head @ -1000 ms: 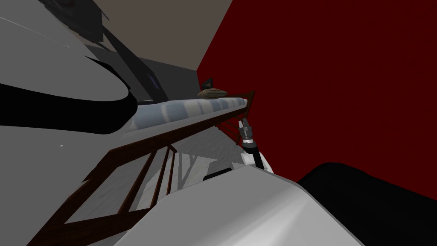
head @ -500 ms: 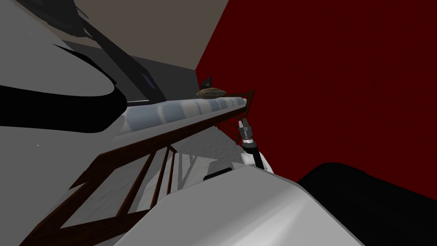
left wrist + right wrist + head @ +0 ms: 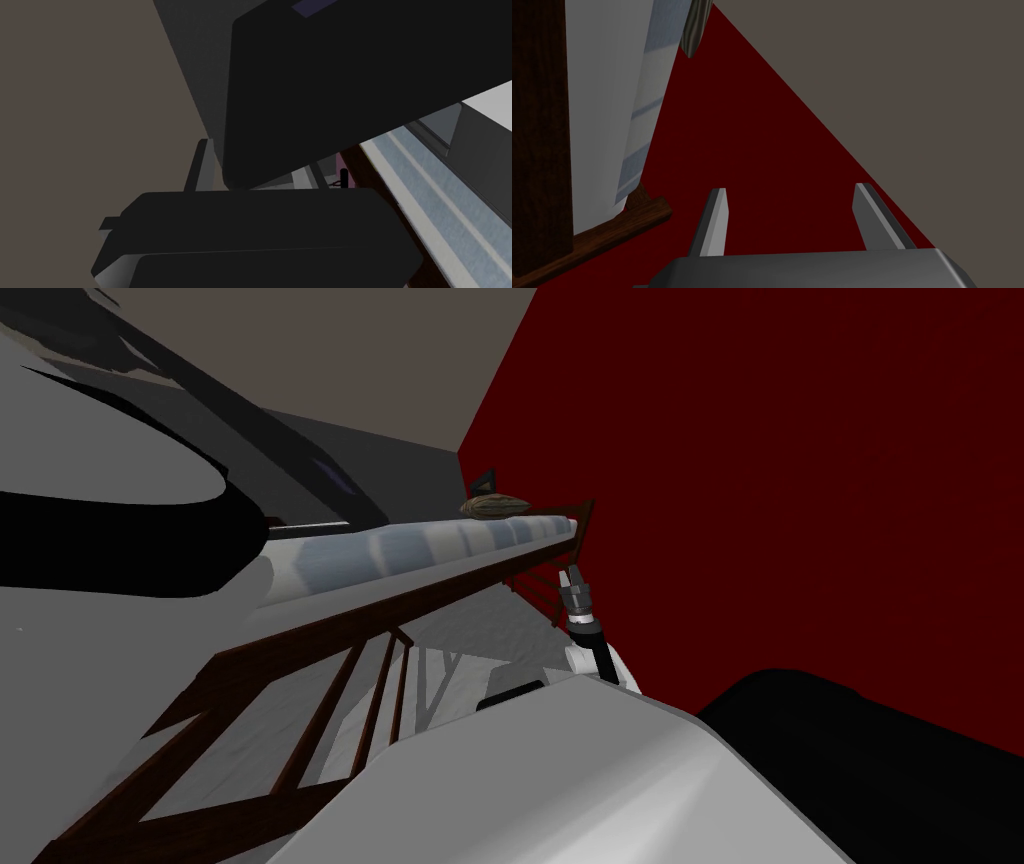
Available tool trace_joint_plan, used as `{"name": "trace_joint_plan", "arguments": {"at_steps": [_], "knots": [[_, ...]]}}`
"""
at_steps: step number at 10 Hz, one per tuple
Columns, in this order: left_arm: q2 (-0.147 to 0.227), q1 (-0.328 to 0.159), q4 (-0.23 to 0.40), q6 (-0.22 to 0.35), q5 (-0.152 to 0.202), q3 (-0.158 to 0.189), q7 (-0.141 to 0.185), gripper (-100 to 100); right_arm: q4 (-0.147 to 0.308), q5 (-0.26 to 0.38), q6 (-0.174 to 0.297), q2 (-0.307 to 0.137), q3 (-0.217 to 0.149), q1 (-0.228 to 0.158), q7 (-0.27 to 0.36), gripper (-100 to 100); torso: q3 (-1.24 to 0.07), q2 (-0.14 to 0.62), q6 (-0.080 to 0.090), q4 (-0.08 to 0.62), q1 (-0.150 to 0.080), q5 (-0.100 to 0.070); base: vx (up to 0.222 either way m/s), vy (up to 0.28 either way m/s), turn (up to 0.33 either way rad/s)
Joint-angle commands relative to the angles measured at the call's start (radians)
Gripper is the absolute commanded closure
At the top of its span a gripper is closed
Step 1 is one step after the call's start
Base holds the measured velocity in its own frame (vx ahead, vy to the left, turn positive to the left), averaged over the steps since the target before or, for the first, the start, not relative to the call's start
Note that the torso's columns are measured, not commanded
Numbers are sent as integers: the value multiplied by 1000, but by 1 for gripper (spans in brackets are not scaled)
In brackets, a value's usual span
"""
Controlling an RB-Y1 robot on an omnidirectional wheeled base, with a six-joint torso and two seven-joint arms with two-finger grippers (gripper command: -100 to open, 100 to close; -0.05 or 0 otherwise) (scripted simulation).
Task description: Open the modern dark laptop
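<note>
left arm: big white-and-black forearm [image 3: 110, 448] lies across the head view at 9 o'clock and reaches toward 11 o'clock.
left gripper [image 3: 257, 170]: its dark body points at the laptop's lower edge. I cannot tell whether it is open or closed.
right gripper [image 3: 790, 191]: raised at 12 o'clock off the chest tip on an upright forearm, spread wide and holding nothing. It faces the red wall [image 3: 752, 125] beside the bed frame [image 3: 300, 638].
mattress [image 3: 420, 543]: striped blue and white, lying on the dark wooden frame.
laptop [image 3: 350, 85]: dark tilted slab just ahead of the left gripper, over the mattress edge.
pillow [image 3: 495, 505]: brown, at the mattress's far end, 12 o'clock.
</note>
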Motion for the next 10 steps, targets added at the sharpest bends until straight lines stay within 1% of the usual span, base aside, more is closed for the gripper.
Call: {"name": "trace_joint_plan", "arguments": {"at_steps": [1, 2, 4, 5, 7, 10], "knots": [[4, 9, -35, 11, 4, 23, 5, 100, 0, 0, 0, 0, 0, 0, 0, 0, 0, 0, 0, 0, -2, 0, 0, 1, 13], [25, 27, -68, 16, 18, 75, 21, 100, 0, 0, 0, 0, 0, 0, 0, 0, 0, -1, 3, 1, -5, -4, -6, -7, -14], [44, 44, -94, 19, 32, 132, 37, 100, 0, 0, 0, 0, 0, 0, 0, 0, -1, -2, 3, 0, -9, -5, -17, -20, -1], [44, 44, -94, 19, 32, 135, 37, 100, 0, 0, 0, 0, 0, 0, 0, 0, -1, -3, 3, 2, -9, -7, -15, -15, 4], [63, 60, -121, 22, 46, 189, 53, 100, 0, 0, 0, 0, 0, 0, 0, 0, 0, -2, 3, 2, -10, -7, -7, -12, -8], [91, 86, -160, 26, 66, 271, 77, 100, 0, 0, 0, 0, 0, 0, 0, 0, 1, -2, 2, 3, -6, -6, -13, -22, -9]]}}
